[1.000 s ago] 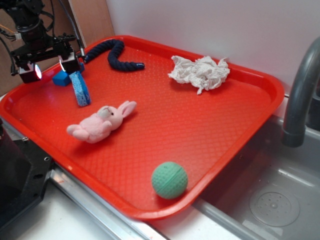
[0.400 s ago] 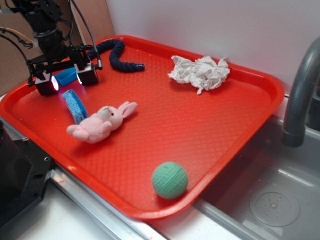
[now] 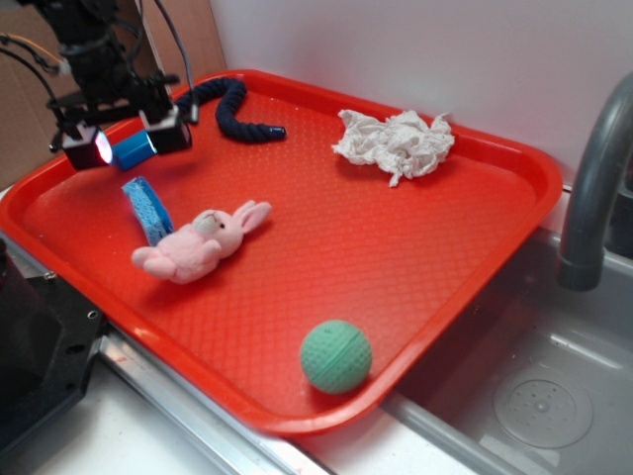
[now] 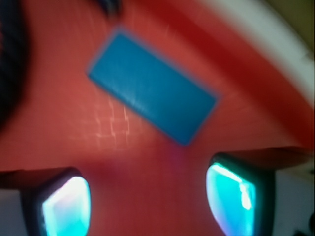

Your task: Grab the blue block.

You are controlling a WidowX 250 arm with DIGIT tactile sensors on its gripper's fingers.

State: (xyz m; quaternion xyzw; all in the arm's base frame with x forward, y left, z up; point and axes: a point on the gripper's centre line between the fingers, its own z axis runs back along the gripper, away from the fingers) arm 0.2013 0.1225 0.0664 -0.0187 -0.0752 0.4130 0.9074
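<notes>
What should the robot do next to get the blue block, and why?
Probably go down over the blue block. The gripper is open above it, and the wrist view shows the block lying on the tray ahead of the fingers, not between them.

A red textured plastic tray (image 3: pixel 475 267) carries everything. At its far left corner the black robot hand (image 3: pixel 131 144) hangs above the tray, with the small bright-blue rectangular block (image 3: pixel 132 148) seen between its two fingers in the exterior view; in the wrist view the block (image 4: pixel 152 92) lies flat on the tray floor beyond the fingers, near the tray's rim. Just behind the hand, along the far edge, lies a dark navy rope (image 3: pixel 232 107). A crumpled white paper towel (image 3: pixel 396 144) sits near the far right corner. Near the left edge a light-blue speckled sponge (image 3: pixel 146 207) touches a pink plush bunny (image 3: pixel 198 244). A green ball (image 3: pixel 335 356) rests at the near edge.
</notes>
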